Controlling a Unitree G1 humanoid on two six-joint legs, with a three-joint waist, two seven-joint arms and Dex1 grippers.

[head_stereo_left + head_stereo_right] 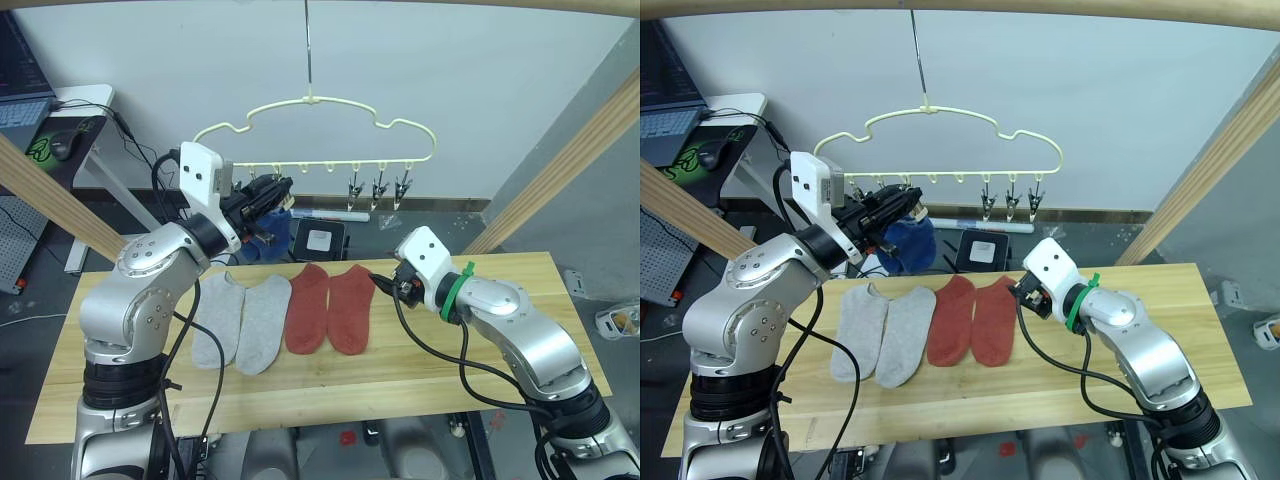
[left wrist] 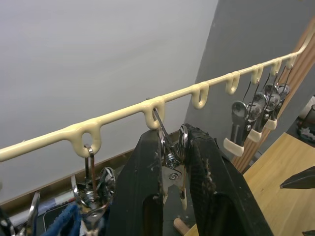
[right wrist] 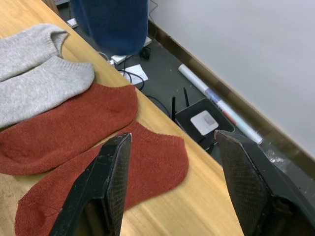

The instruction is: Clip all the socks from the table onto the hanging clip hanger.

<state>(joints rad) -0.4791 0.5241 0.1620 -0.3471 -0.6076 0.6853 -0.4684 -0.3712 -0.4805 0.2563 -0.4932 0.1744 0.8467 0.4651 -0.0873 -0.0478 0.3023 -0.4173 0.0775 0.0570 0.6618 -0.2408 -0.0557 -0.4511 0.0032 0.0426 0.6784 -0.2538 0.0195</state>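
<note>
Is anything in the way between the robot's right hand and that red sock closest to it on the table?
Nothing visible. The right hand hangs open just above the nearest red sock, which lies flat on the table with nothing on it.

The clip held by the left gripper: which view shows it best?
The left wrist view: the clip sits close up between the left gripper's fingers, hanging from the hanger. In both eye views it is small and hidden by the gripper.

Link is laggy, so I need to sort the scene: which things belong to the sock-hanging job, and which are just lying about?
Job: grey socks, red socks, blue sock hanging from the clip hanger, table.
Lying about: black box, white tube, desk mouse.
</note>
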